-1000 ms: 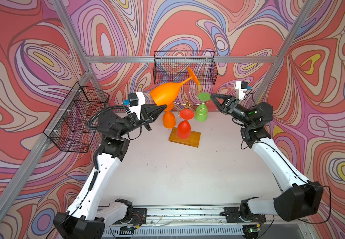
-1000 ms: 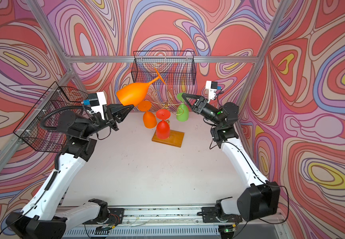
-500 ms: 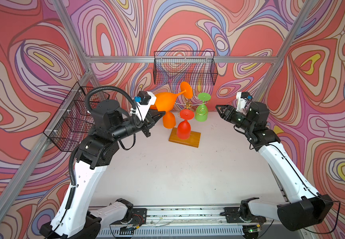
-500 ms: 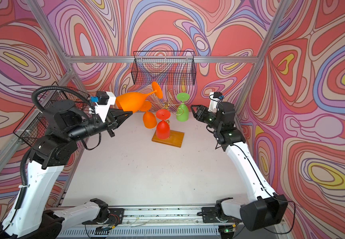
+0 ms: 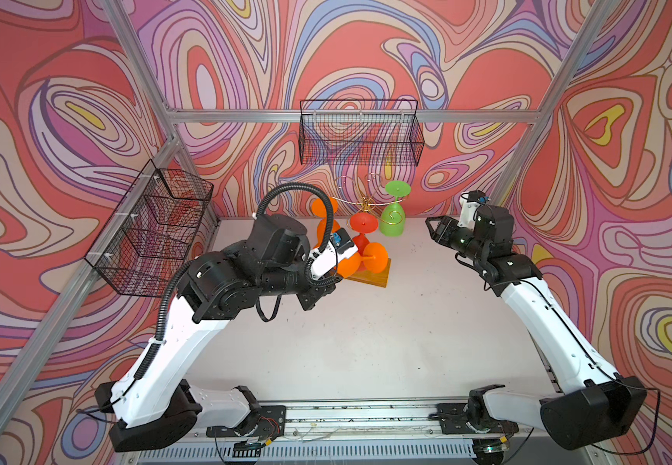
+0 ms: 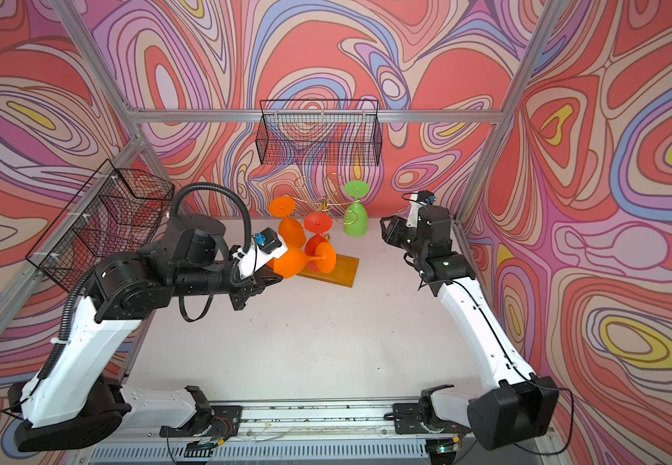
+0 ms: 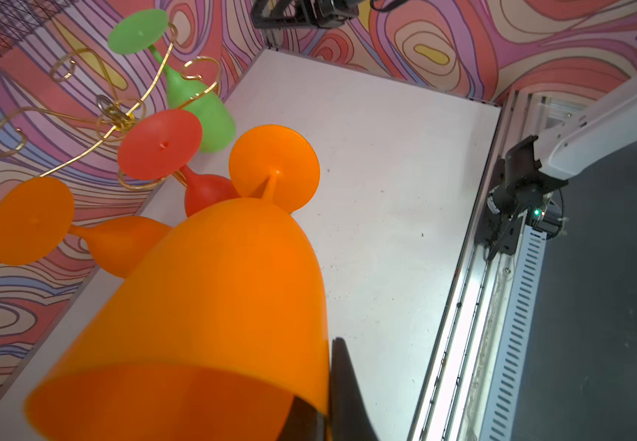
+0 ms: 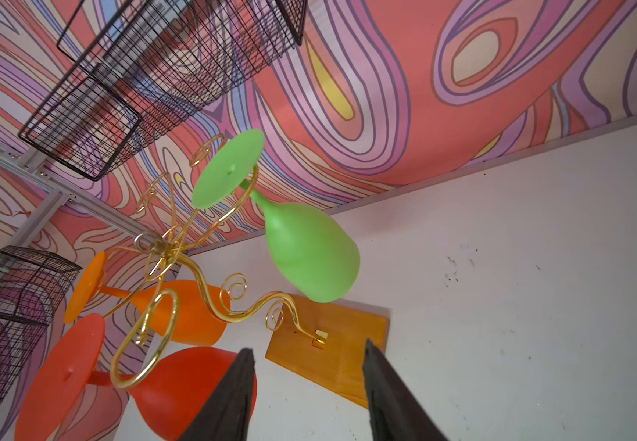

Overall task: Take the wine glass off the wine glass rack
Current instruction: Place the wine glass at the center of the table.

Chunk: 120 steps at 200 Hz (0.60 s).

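In the left wrist view the orange wine glass is blurring at its rim and running off the edge, veiling one finger of the left gripper. In both top views the wrist camera is covering those fingertips.

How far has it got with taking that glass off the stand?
Done: one orange glass is off the rack. In hand: the left gripper clamps its bowl rim, glass sideways. Left: probably setting it down. Hanging: second orange glass, red glass, green glass. Right gripper open, empty.
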Available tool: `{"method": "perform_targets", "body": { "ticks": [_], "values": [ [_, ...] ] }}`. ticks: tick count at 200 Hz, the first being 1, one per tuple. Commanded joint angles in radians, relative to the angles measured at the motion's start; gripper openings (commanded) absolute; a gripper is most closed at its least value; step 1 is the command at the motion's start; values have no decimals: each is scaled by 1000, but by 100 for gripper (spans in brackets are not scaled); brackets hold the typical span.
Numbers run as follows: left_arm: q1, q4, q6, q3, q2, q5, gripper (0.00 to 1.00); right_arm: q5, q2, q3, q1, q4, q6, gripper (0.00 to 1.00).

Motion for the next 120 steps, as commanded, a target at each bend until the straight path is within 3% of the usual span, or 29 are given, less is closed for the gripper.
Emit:
{"method": "perform_targets", "body": {
  "ticks": [1, 49, 120],
  "values": [
    [-21, -132, 26, 3, 42, -80, 0, 56, -8, -8, 0, -31, -31, 48],
    [-44, -190, 49, 0, 194, -115, 0, 154, -12, -2, 0, -76, -62, 48],
    [-104, -219, 82, 25, 398, -148, 0, 182, -5, -15, 0, -90, -71, 48]
  ]
}}
